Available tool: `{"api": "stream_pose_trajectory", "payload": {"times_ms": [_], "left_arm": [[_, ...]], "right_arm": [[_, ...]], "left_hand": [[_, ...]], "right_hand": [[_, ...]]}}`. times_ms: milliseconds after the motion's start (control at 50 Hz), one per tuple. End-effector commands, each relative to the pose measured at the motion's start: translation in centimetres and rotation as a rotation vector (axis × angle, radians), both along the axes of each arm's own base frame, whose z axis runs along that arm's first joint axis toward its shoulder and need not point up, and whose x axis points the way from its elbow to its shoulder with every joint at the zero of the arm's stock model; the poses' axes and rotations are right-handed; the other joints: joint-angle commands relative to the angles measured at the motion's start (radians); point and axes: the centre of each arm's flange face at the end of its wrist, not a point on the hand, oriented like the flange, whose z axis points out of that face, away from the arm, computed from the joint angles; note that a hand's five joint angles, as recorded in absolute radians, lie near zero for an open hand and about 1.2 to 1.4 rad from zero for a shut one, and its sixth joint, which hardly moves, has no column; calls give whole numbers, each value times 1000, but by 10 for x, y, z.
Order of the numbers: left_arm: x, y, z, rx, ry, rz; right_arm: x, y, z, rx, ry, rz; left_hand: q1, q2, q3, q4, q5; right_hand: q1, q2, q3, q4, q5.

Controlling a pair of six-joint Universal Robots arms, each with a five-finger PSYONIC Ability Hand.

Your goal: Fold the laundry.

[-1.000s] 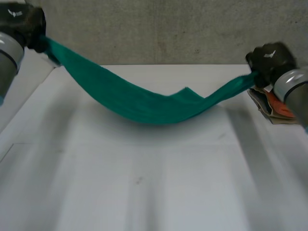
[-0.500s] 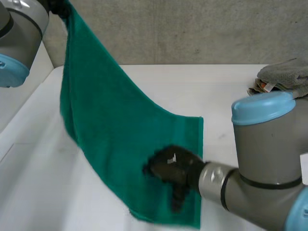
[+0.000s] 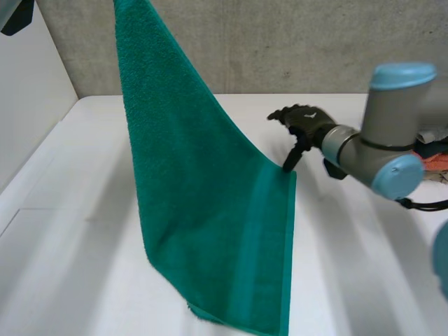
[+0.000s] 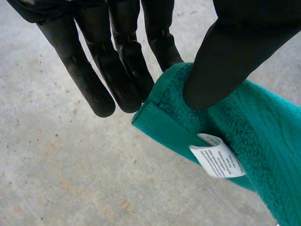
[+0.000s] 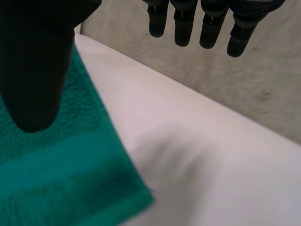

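1. Grey concrete wall at the far side, white table (image 3: pixel 350 280) in front of it.
2. Over that table, a green towel (image 3: pixel 203 210); hangs as a long sheet from high at the far left, widens on the way down and ends on the near table, bottom hem lying on the surface.
3. Shows a smoother woven band running down near its right edge.
4. Up top, the left hand (image 4: pixel 122 70); pinches one corner of the towel between thumb and straight fingers and holds it up in front of the wall.
5. Just beside that thumb, a white care label (image 4: pixel 217 155); sticks out of the towel's hem, print showing.
6. Right of the towel, the right hand (image 3: pixel 302 122); hovers over the far table with fingers spread wide and straight, grips nothing.
7. Points one fingertip down at the towel's free right corner; touching or just short of it, cannot tell.
8. Seen from the right wrist: fingers (image 5: pixel 183 28) straight and apart over the table, thumb (image 5: pixel 33 70) in front of the towel's banded edge, nothing held between them.
9. Behind that hand, the right arm (image 3: pixel 381 112); stretches in from the right, grey with light-blue caps.
10. At the far right of the table, a pile of other laundry (image 3: pixel 435 155); lies behind the right arm, well apart from the towel.
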Motion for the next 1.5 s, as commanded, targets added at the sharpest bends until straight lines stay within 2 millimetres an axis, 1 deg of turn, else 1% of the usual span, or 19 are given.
{"api": "stream_pose_trajectory", "payload": {"times_ms": [20,60,140,160,180,300,360,440,520,620,660,780,860,940,1080,1220,1280,1360,1500], "left_arm": [[5,4,3,-39,16,6],[5,4,3,-44,17,9],[10,-4,0,-39,16,33],[14,-8,-1,-39,16,48],[15,-10,-2,-35,14,55],[27,-33,-3,-60,27,106],[37,-63,1,-114,53,165],[58,-103,6,-170,116,270],[69,-132,8,-184,182,323],[73,-157,-8,-128,239,302],[73,-161,-15,-105,248,296],[73,-174,-56,29,256,295],[73,-179,-109,181,213,311],[71,-176,-175,344,149,304],[75,-168,-227,434,62,282],[76,-163,-231,443,19,287],[77,-161,-228,439,18,289],[78,-160,-227,446,17,294],[81,-155,-227,478,10,298]], "right_arm": [[31,-1,-41,108,-115,75],[34,-3,-47,122,-137,77],[38,-14,-46,92,-198,67],[38,-23,-38,46,-229,53],[37,-28,-32,15,-249,40],[16,-68,31,-284,-357,-154],[-4,-76,112,-587,-410,-276],[-14,-60,175,-783,-427,-279],[-18,-37,206,-881,-411,-243],[-26,-16,216,-941,-368,-233],[-28,-15,210,-932,-341,-239],[-27,-10,153,-766,-174,-222],[-31,-5,102,-618,-49,-189],[-33,9,29,-417,57,-118],[-37,15,-39,-255,115,-77],[-51,1,-53,-143,104,-173],[-57,-4,-54,-102,111,-226],[-68,-12,-60,-54,144,-292],[-81,-10,-67,62,173,-292]], "left_hand": [[221,198,200,195,237],[221,198,200,195,237],[221,198,200,195,237],[221,198,200,195,237],[221,198,200,195,237],[221,198,200,195,237],[221,198,200,195,237],[221,198,200,195,237],[221,198,200,195,237],[221,198,200,195,237],[221,198,200,195,237],[221,198,200,195,237],[221,198,200,195,237],[221,198,200,195,237],[221,198,200,195,237],[221,198,200,195,237],[221,198,200,195,237],[221,198,200,195,237],[221,198,200,195,237]], "right_hand": [[-27,-11,-15,-19,-23],[84,100,96,92,89],[694,710,706,702,699],[1027,1043,1039,1035,1031],[1173,1189,1185,1181,1177],[1175,1190,1186,1183,1179],[1175,1190,1186,1183,1179],[1175,1190,1186,1183,1179],[1175,1190,1186,1183,1179],[1175,1190,1186,1183,1179],[1175,1190,1186,1183,1179],[1175,1190,1186,1183,1179],[1175,1190,1186,1183,1179],[1175,1190,1186,1183,1179],[1175,1190,1186,1183,1179],[1175,1190,1186,1183,1179],[708,724,720,716,712],[549,565,561,557,553],[528,544,540,536,533]]}}
